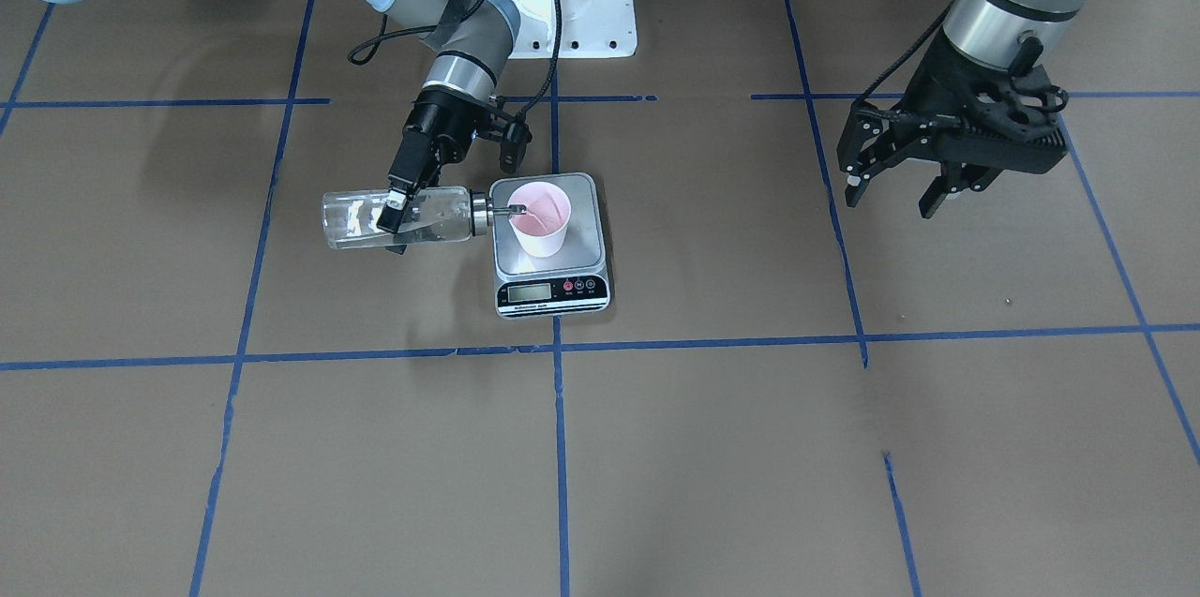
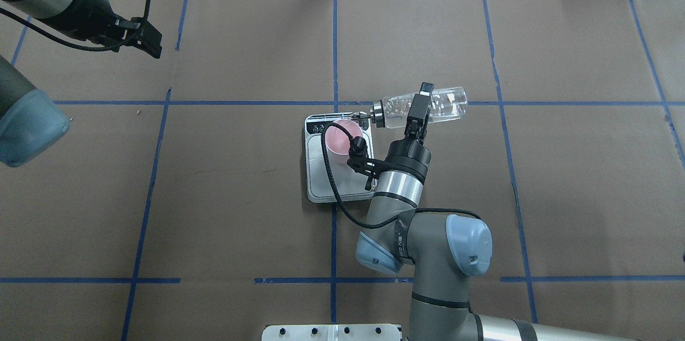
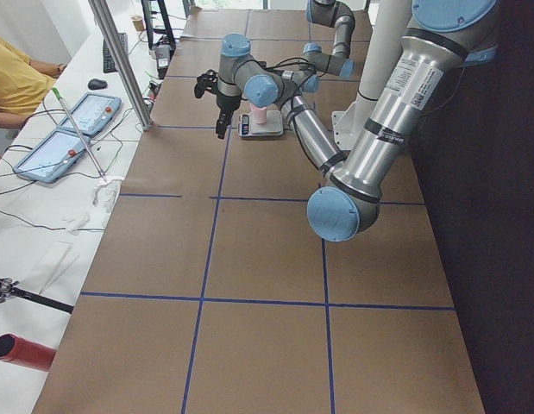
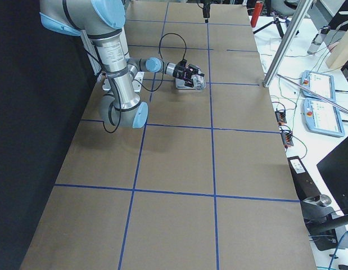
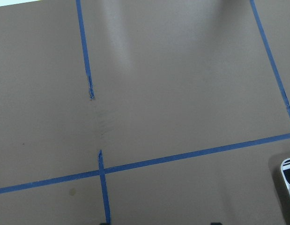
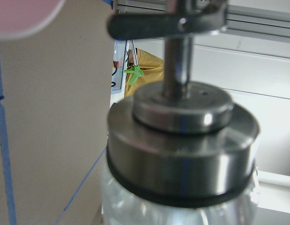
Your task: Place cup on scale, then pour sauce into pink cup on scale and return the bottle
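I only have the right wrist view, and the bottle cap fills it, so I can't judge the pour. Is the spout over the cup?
Observer: Yes. In the front-facing view the bottle is tipped nearly level, with its spout over the mouth of the cup.
Operator: Is the cup on the scale?
Observer: Yes, it stands upright on the platform of the scale.
Operator: Where is the other arm?
Observer: The left gripper hangs open and empty, well off to the side of the scale.
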